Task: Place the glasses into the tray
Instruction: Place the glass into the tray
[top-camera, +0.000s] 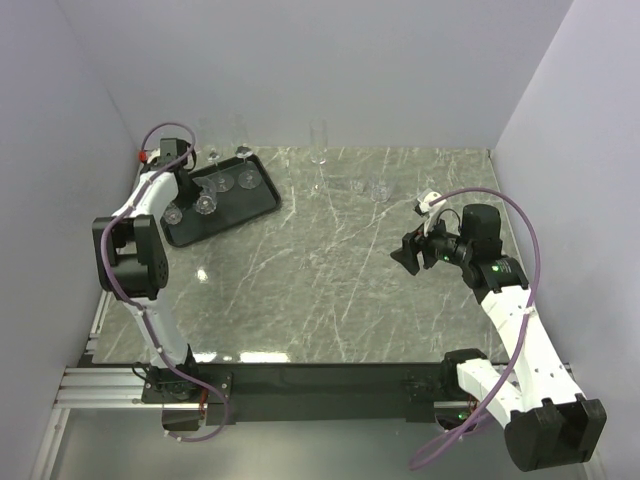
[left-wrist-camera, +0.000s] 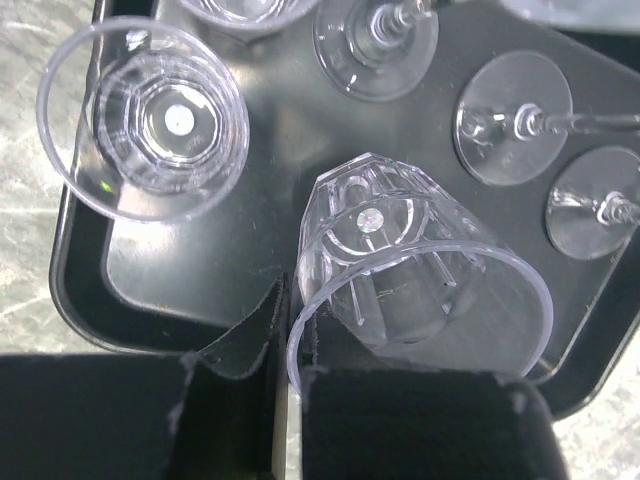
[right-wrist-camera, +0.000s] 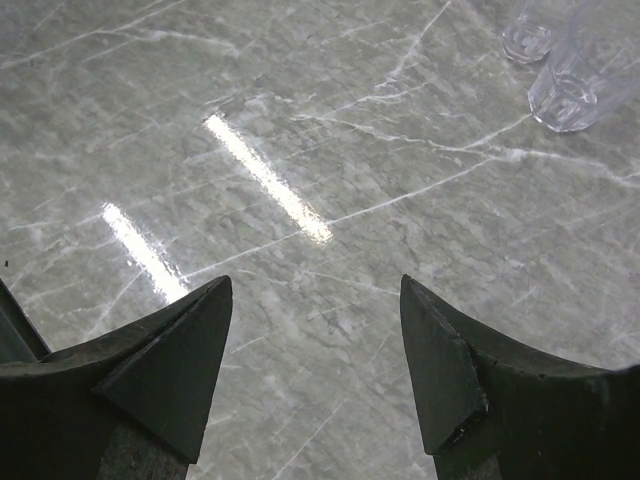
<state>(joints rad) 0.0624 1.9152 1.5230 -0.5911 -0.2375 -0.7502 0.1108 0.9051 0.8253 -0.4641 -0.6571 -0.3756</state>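
Setting down, left claw (left-wrist-camera: 290, 335): pinching the rim of a tilted tumbler (left-wrist-camera: 400, 250) over the tray (left-wrist-camera: 260, 170); an upright tumbler (left-wrist-camera: 142, 118) and stemmed glasses (left-wrist-camera: 513, 118) stand ahead of it. Next, likely: level, lower, release clear of neighbours. Right claw (right-wrist-camera: 315, 340): spread, empty, over the counter (right-wrist-camera: 300, 120); two loose glasses (right-wrist-camera: 565, 95) ahead-right.

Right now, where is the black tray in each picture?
Top external: the tray sits at the upper left, under the end of the left arm.
Left wrist: the tray fills most of the picture, below the tilted tumbler pinched by the left gripper.
Right wrist: not in it; the marble table and two glasses.
Shared landmark: the grey marble table shows in all three views.
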